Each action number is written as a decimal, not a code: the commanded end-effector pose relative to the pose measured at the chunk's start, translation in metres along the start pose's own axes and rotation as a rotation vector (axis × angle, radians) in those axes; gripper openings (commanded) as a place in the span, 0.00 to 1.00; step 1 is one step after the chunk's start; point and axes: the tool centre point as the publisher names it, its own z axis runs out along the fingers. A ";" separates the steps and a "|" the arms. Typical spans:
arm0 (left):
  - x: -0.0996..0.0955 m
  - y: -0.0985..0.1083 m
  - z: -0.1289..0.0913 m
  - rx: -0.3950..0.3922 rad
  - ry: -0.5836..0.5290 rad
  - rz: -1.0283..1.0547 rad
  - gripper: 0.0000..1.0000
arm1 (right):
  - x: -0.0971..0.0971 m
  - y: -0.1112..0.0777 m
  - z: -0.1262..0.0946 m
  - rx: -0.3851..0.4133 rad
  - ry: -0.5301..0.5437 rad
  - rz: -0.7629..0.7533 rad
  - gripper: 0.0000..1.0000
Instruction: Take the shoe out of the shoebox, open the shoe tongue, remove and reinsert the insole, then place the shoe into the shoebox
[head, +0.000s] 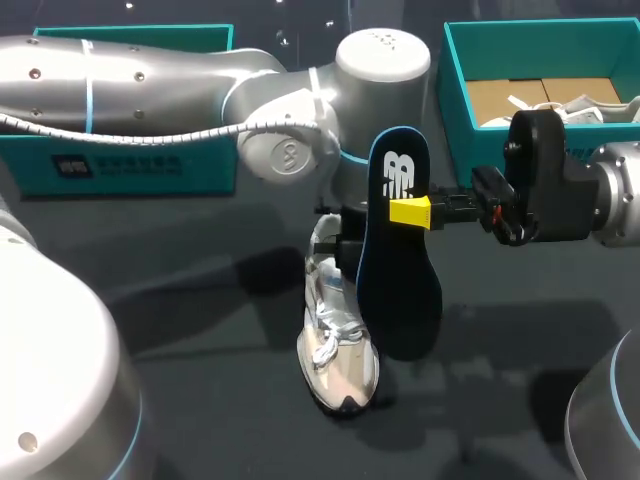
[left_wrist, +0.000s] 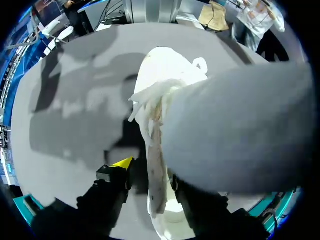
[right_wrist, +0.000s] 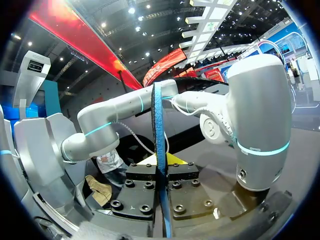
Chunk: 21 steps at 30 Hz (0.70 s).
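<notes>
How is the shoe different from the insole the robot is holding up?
The shoe is silvery white; the insole is dark. The shoe sits on the table; the insole is up in the air, standing on end, pinched by the right pincer. The shoe is puffy with laces; the insole is thin and flat. Both have a long foot shape.

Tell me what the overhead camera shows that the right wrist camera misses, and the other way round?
Only the head view: the shoe on the table, the teal shoebox, and the insole's broad face. Only the right wrist view: that insole edge-on, pinched from both sides by the right pincer. Both: the insole and the left arm.
</notes>
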 end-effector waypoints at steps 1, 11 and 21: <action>0.005 0.000 -0.009 -0.005 -0.044 -0.002 1.00 | 0.001 -0.001 0.001 -0.001 -0.003 0.001 0.00; 0.021 0.000 -0.065 -0.057 -0.290 -0.051 1.00 | 0.001 -0.001 0.001 -0.001 -0.003 0.001 0.00; 0.046 0.001 -0.148 -0.061 -0.699 -0.050 1.00 | 0.001 -0.001 0.001 -0.001 -0.003 0.001 0.00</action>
